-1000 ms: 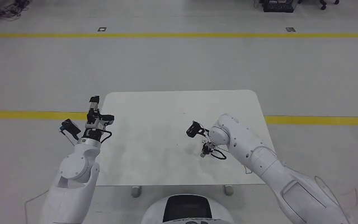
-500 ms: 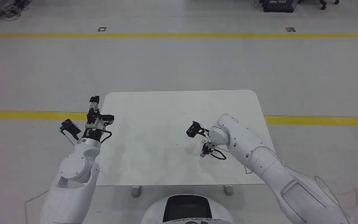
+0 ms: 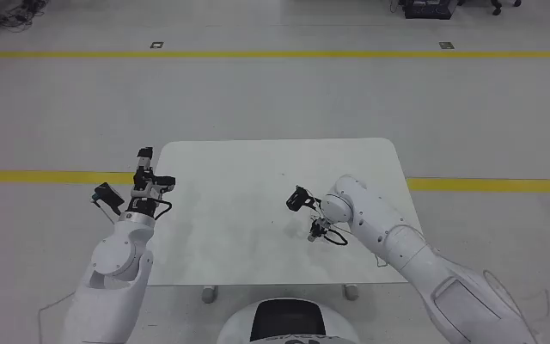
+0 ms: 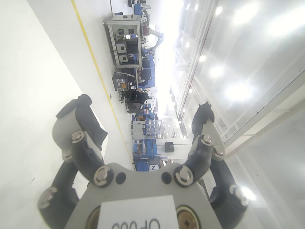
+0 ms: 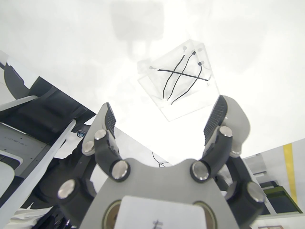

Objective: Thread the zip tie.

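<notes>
Right gripper (image 5: 164, 110) gapes empty, facing a clear box (image 5: 190, 102) of black zip ties (image 5: 180, 73); left gripper (image 4: 144, 103) gapes empty too (white labels (image 5: 157, 213) on both, print cut off).

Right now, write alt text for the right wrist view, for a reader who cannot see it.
The open right gripper hangs over a white table, with a clear square container just beyond its fingertips. Four black zip ties lie crossed in it.

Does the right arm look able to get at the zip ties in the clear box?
Likely yes: the right gripper is open, the zip ties lie in the clear box ahead, nothing between.
</notes>
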Available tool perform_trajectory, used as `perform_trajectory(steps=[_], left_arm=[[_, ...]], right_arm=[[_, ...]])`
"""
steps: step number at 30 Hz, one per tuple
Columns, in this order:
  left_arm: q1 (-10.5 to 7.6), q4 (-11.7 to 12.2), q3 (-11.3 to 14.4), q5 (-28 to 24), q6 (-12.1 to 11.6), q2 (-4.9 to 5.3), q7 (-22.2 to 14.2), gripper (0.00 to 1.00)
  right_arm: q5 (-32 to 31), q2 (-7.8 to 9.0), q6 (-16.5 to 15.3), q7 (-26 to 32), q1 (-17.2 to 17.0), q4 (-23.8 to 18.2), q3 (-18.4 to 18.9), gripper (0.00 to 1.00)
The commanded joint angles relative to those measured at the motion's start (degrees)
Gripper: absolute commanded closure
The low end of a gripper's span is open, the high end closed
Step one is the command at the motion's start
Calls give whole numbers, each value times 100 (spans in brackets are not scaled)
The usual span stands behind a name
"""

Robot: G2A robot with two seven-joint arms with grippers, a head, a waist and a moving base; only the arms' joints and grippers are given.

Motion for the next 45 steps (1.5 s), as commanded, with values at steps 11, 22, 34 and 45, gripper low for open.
perform_trajectory(steps=[11, 22, 34, 45], left_arm=[[0, 0, 0, 0, 0, 0, 0, 0], [0, 0, 0, 0, 0, 0, 0, 0], [0, 0, 0, 0, 0, 0, 0, 0], [0, 0, 0, 0, 0, 0, 0, 0]], right_arm=[[-104, -14, 792, 160, -180, -446, 45, 0], [-5, -22, 1109, 408, -186, -448, 126, 0], [42, -42, 912, 113, -211, -231, 110, 0], [51, -30, 979, -9, -280, -150, 173, 0]])
